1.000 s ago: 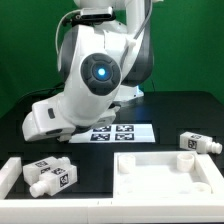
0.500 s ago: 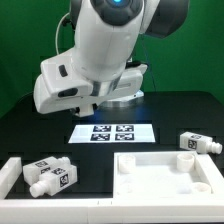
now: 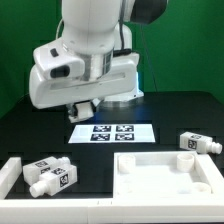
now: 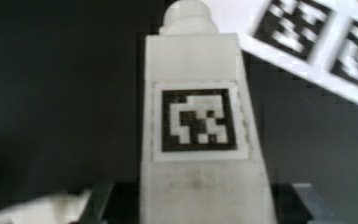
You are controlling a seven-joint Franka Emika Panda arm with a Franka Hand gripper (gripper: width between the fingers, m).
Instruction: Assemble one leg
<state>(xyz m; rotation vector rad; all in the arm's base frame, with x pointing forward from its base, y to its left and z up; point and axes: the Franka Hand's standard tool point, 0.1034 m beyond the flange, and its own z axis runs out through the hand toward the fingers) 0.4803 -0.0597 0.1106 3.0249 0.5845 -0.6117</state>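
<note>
In the wrist view a white leg (image 4: 201, 110) stands lengthwise between my fingers, a square black-and-white tag on its face and its narrower peg end pointing away. My gripper (image 4: 201, 205) is shut on its thick end, and dark fingers (image 4: 108, 203) show on either side. In the exterior view the gripper (image 3: 84, 108) hangs above the table behind the marker board (image 3: 112, 132), and the arm's body largely hides the held leg. Two more legs (image 3: 50, 175) lie at the front on the exterior view's left. Another leg (image 3: 200, 143) lies on the right.
The large white square tabletop (image 3: 166, 176) lies at the front right. A white block (image 3: 10, 170) sits at the front left edge. The marker board also shows in the wrist view (image 4: 327, 35) beyond the held leg. The table is black, with a green backdrop behind it.
The arm has turned and its big white body has moved higher in the exterior view. The loose legs and the tabletop have not moved.
</note>
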